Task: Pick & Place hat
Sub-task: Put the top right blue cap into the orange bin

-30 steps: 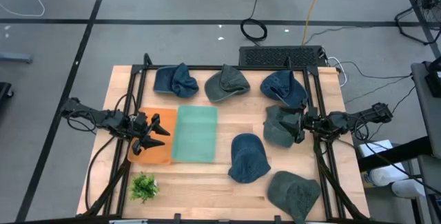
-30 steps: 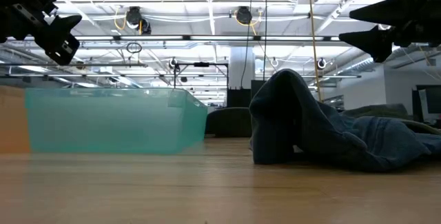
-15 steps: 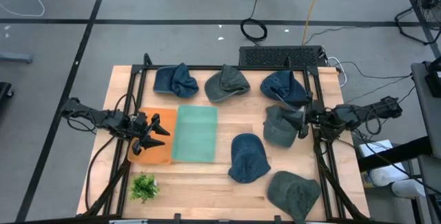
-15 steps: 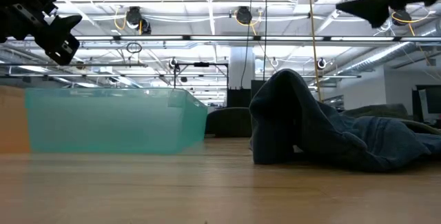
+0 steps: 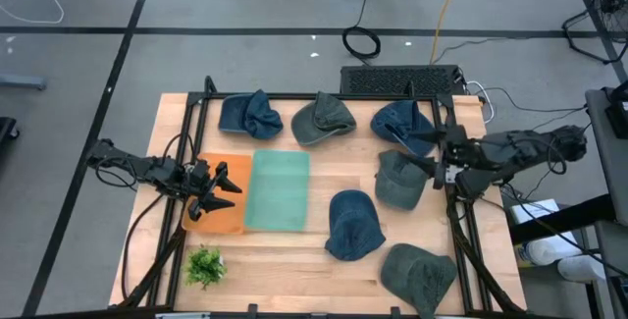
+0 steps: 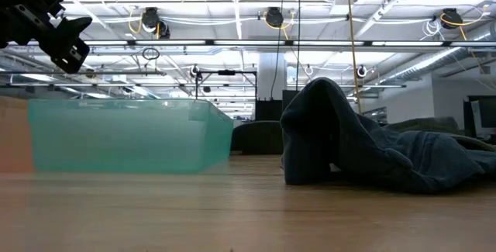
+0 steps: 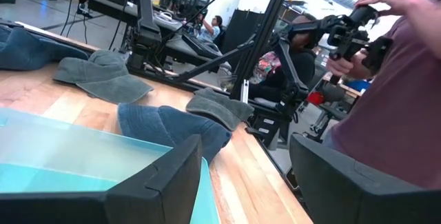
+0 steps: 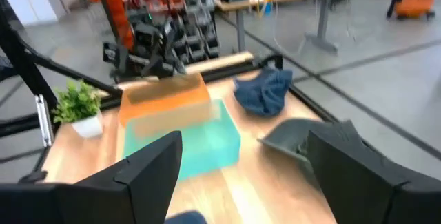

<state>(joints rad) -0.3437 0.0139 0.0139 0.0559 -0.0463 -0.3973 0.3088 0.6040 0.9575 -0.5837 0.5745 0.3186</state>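
Several caps lie flat on the table: blue ones [image 5: 250, 115], [image 5: 404, 123], [image 5: 353, 223] and grey-green ones [image 5: 322, 118], [image 5: 400, 180], [image 5: 419, 275]. My right gripper [image 5: 425, 152] is open and raised above the table's right side, between the far-right blue cap and the grey-green cap below it, touching neither. In its wrist view [image 8: 244, 182] the fingers frame the bins and a grey-green cap [image 8: 303, 138]. My left gripper [image 5: 222, 189] hangs open over the orange bin [image 5: 214, 211]; its wrist view [image 7: 248, 176] shows the middle blue cap [image 7: 176, 127].
A teal bin [image 5: 278, 191] stands beside the orange bin, and a small potted plant [image 5: 204, 265] stands near the front left corner. A black frame [image 5: 324, 96] borders the table. A person [image 7: 406, 79] stands beyond the table's right side. In the low view the blue cap [image 6: 364, 147] fills the right.
My right gripper has risen, almost leaving the top of the low view, and moved from over the grey-green cap toward the table's far edge and right. It has stayed open and carries nothing. No cap has moved.
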